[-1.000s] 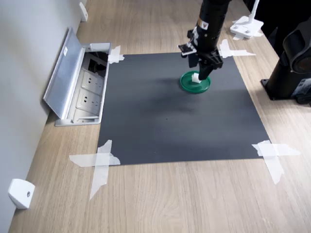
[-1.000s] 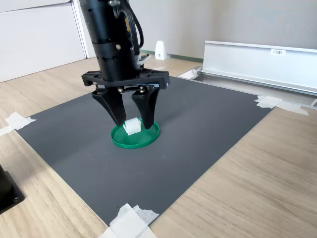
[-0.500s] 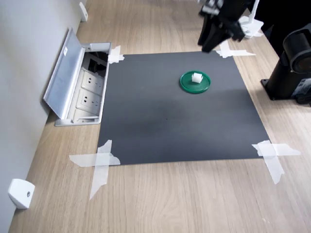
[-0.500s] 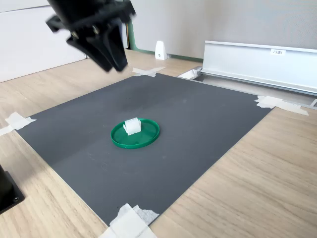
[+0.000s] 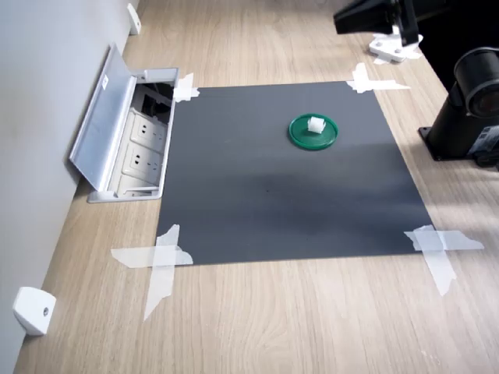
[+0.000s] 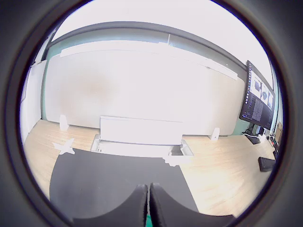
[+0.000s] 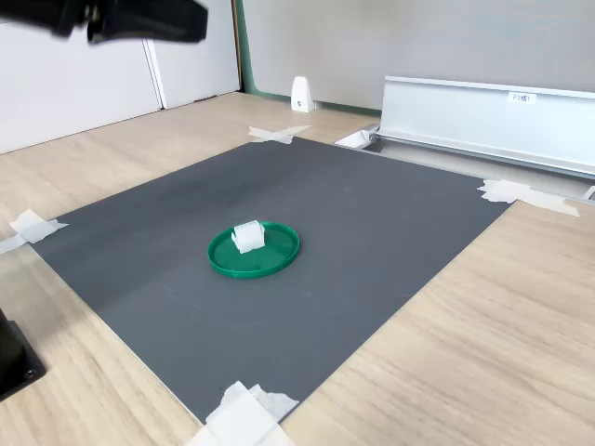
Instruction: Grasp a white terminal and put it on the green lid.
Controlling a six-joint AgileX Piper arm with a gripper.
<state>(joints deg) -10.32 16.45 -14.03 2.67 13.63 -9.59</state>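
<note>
In the first exterior view, going left to right: you have a white wedge piece (image 5: 33,310) at the bottom left corner of the wooden table (image 5: 281,319), then the open floor socket box (image 5: 129,140) with its metal lid tilted up, beside the dark mat's (image 5: 265,195) left edge. White tape strips (image 5: 160,261) hold the mat corners.

Next, right of mat centre: the green lid (image 5: 314,132) lies flat on the mat, and the white terminal (image 5: 316,124) sits on it, inside the rim, slightly toward the far side. Nothing is touching either one.

At the first exterior view's top right you see the gripper (image 5: 366,15), up and well apart from the lid, blurred. A black stand (image 5: 468,109) sits at the right edge, off the mat.

In the second exterior view the terminal (image 7: 246,235) sits left of centre on the lid (image 7: 254,250); the gripper (image 7: 153,20) is a dark blur at the top left.

In the wrist view your two fingers (image 6: 135,208) are pressed together, with no gap and nothing between them. A sliver of green shows just below the tips.
</note>
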